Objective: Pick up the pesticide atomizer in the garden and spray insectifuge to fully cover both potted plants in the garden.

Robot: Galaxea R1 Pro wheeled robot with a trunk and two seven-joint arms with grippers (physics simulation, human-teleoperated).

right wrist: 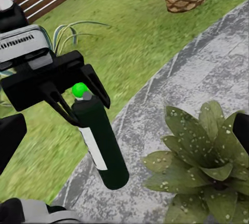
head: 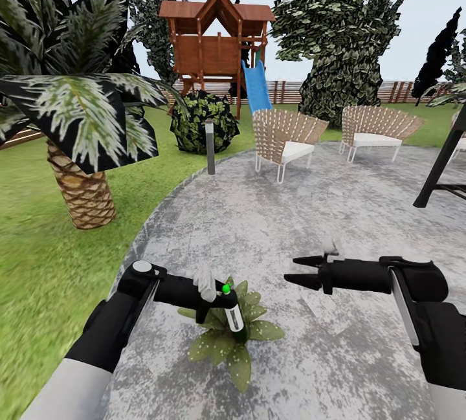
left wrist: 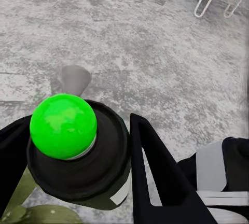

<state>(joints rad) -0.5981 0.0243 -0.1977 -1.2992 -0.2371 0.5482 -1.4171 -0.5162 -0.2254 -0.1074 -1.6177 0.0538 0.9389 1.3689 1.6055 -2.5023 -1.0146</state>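
Note:
My left gripper (head: pixel 217 298) is shut on the pesticide atomizer (head: pixel 233 314), a dark green bottle with a white label band and a tip that glows green. The bottle (right wrist: pixel 101 141) hangs tilted directly over one potted plant (head: pixel 232 343), a low rosette on the stone patio (head: pixel 310 213). White insectifuge specks (right wrist: pixel 188 126) dot its leaves. In the left wrist view the green tip (left wrist: pixel 63 125) sits between the black fingers (left wrist: pixel 155 177). My right gripper (head: pixel 296 271) stands open and empty to the right of the plant, at about the bottle's height. The second potted plant is out of view.
A scaly palm (head: pixel 84 193) stands on the lawn at left, with a grey post (head: pixel 210 147) and a round bush (head: pixel 204 123) beyond. Two slatted chairs (head: pixel 285 142) (head: pixel 378 130) sit at the patio's far side. A black frame leg (head: pixel 445 158) slants at right.

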